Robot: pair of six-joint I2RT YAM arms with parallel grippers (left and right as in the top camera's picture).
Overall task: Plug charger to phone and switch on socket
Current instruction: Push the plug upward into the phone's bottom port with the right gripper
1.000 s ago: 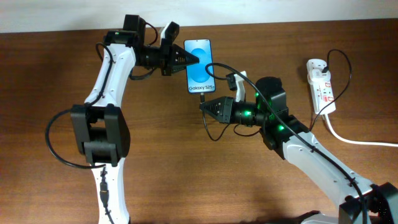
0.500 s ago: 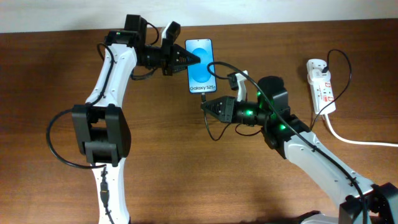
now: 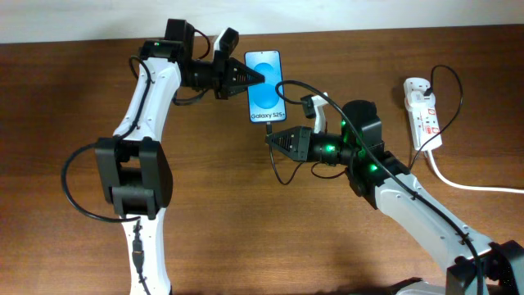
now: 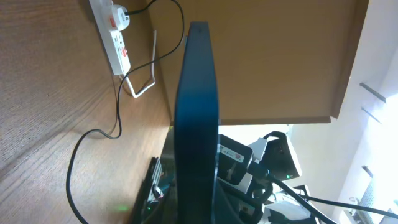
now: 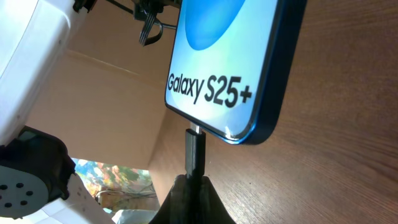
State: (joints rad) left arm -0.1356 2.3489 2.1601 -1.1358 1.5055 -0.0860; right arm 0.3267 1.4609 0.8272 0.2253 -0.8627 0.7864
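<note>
The right pincer (image 3: 268, 139) is clamped on the charger (image 5: 194, 152) connector, whose tip meets the bottom edge of the phone (image 3: 265, 86) directly ahead. The left pincer (image 3: 255, 79) holds the phone from the side; it is closed.

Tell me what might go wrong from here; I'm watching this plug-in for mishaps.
1. A sliver of metal shows between the charger connector and the phone, so it may not be fully seated; releasing could leave it loose.
2. The left gripper holds the phone between its fingers; a push from the right gripper may slide the phone.
</note>
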